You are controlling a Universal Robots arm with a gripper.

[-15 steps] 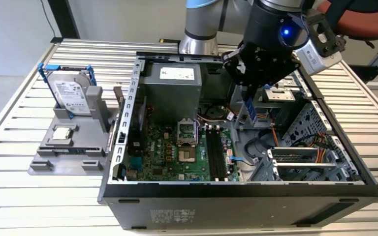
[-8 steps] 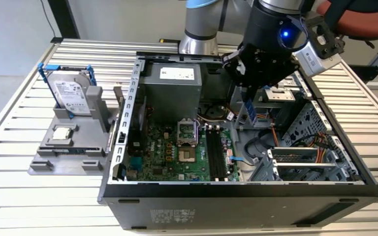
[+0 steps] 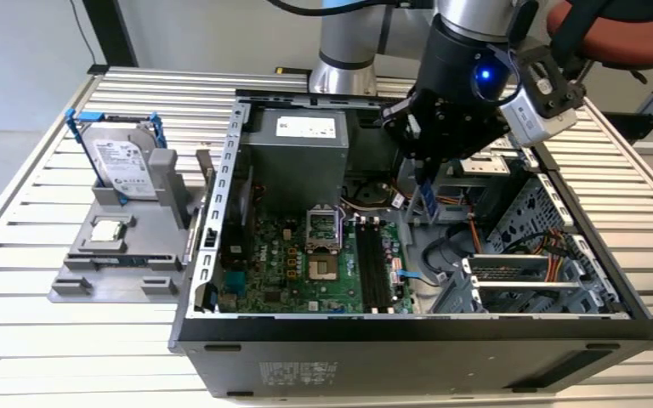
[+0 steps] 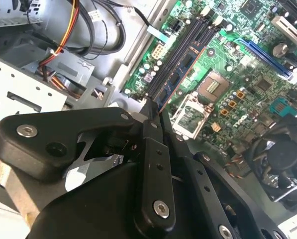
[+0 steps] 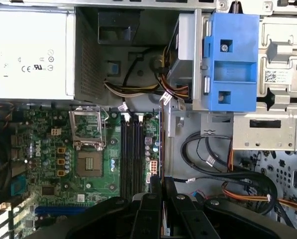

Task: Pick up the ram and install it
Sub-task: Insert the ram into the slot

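Black end effector [image 5: 160, 183] is clenching the ram [image 5: 161, 144] upright, right of centre in the exterior view, hanging near the motherboard's memory slots [image 5: 131, 149] — squaring its edge along one slot is probably mattering most before any pressing.

Black fingers [image 4: 155, 169], dark ram [image 3: 427, 201] — green motherboard [image 5: 49, 169] (blue bracket [image 5: 233, 64]).

Exterior view — ram [image 3: 427, 202] upper end hidden between the gripper [image 3: 427, 180] fingers, chips too small to make out. Both wrist views: ram edge-on (just a thin line) in the first, chips showing in the second, gripper body cut off at frame edge. Arm [image 3: 462, 59] top cropped.
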